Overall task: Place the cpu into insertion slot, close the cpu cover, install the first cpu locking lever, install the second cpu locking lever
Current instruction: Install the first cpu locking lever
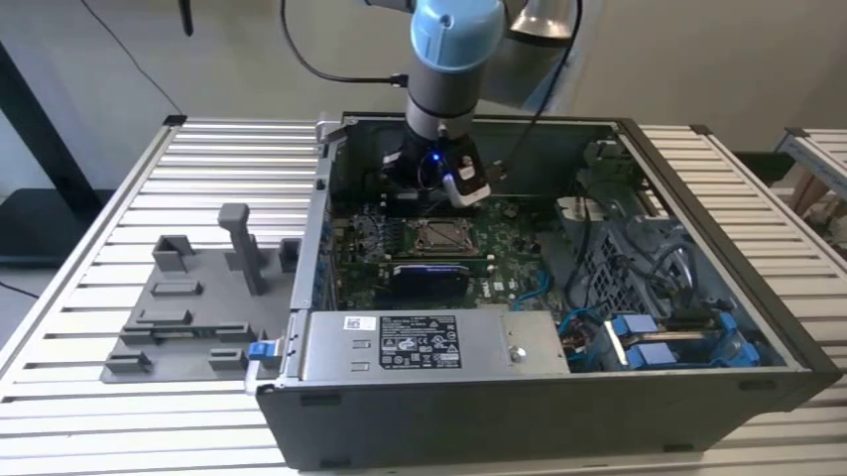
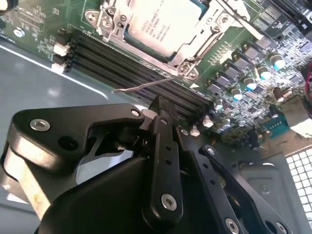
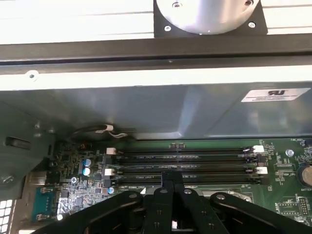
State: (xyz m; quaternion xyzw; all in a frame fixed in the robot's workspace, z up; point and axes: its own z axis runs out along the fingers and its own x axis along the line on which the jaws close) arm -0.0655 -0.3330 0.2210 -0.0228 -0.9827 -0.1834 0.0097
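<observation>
The cpu (image 2: 163,24), a flat chip with a silver top, lies in the insertion slot (image 1: 441,236) on the green board. The cpu cover (image 2: 195,46), a silver frame, lies flat over it. A thin wire locking lever (image 2: 141,86) sticks out from the socket's corner, its free end raised off the board above the memory slots. My gripper (image 2: 160,103) hangs just beside this lever, fingers pressed together, with nothing seen between them. In the first wrist view the gripper (image 3: 171,179) stands over the memory slots. In the exterior view the gripper (image 1: 461,188) is inside the case, just behind the socket.
Long black memory slots (image 3: 185,163) run beside the socket. The grey case wall (image 3: 146,107) stands close behind them. A power supply (image 1: 423,342) fills the case front, with blue cables (image 1: 649,342) at the exterior view's right. A grey fixture plate (image 1: 185,317) lies outside, left.
</observation>
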